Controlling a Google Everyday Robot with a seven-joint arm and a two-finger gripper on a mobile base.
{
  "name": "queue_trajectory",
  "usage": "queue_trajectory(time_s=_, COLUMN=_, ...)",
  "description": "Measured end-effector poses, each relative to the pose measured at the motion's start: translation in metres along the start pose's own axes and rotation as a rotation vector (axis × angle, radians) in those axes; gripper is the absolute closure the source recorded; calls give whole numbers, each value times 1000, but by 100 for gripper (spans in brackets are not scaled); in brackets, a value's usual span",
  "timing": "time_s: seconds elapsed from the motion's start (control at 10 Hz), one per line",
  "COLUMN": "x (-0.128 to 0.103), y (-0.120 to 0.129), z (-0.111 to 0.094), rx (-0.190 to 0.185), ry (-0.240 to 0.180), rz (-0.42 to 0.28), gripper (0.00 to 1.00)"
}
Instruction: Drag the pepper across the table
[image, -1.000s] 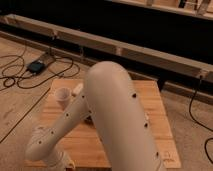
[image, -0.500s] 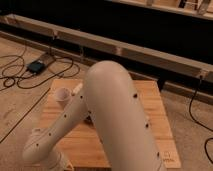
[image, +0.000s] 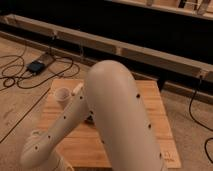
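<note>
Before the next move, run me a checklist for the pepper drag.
1. Pepper in sight: cannot tell. None shows; the arm covers the middle of the table.
2. Gripper placed on the pepper: cannot tell. The gripper is hidden behind the arm, over the tabletop.
3. Pink bowl out of the way: ok. It stands upright near the table's far left corner.
4. Wood showing to drag over: ok, on the right side.
5. Cables off the table: ok, they lie on the floor.

dim, warm, even light; far background dark; soft shadow on the table (image: 152, 102) under the arm (image: 112, 95), which hides the gripper.
</note>
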Motion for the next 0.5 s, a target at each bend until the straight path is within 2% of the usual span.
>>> queue_trajectory(time_s=0.5, x=1, y=-1, z=0, rx=4, ry=5, rz=-3, gripper=20)
